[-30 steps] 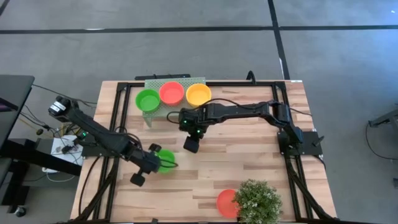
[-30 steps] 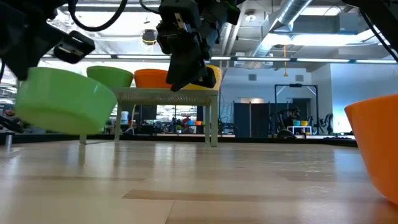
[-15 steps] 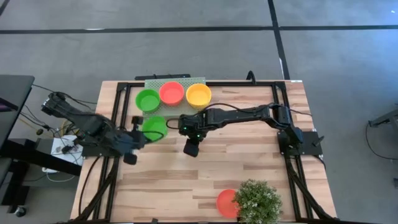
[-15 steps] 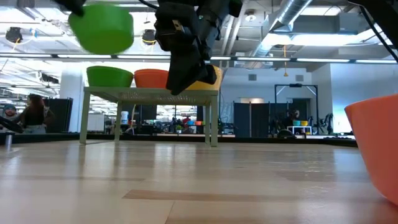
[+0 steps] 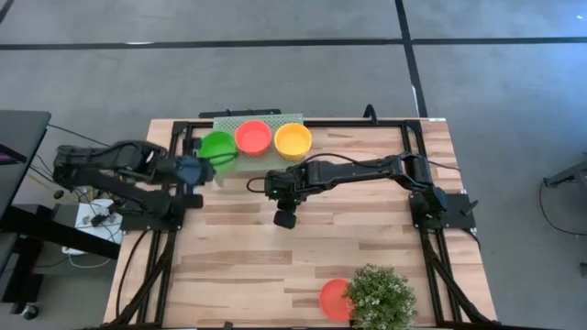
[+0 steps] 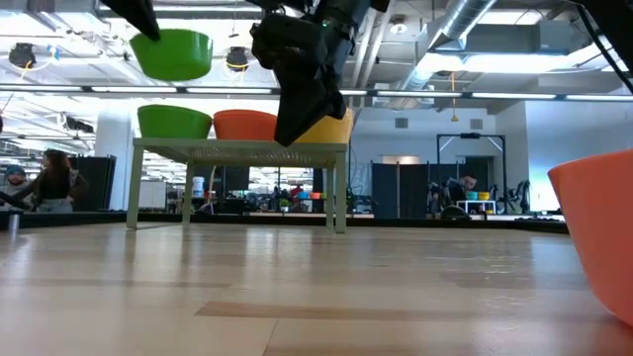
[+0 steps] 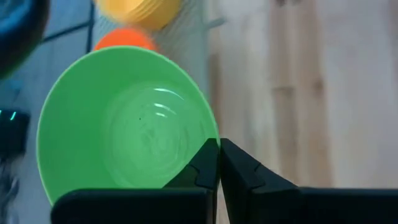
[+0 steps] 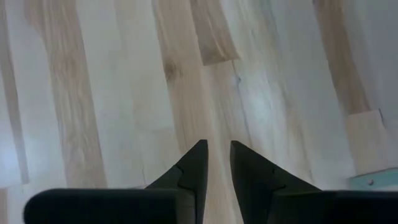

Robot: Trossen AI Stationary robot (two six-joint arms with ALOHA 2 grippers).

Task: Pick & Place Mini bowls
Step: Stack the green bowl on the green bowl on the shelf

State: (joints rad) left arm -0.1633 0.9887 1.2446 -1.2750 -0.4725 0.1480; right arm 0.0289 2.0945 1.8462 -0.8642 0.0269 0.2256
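Green mini bowl [image 7: 127, 118] pinched aloft by the left gripper [image 7: 219, 165].

Robotics lab or workshop hall: grey concrete floor [image 5: 275, 82] around a wooden table [image 5: 303, 247] on a black frame, exposed ducts [image 6: 465, 25] above it, more rigs and a seated person [image 6: 54, 183] behind.
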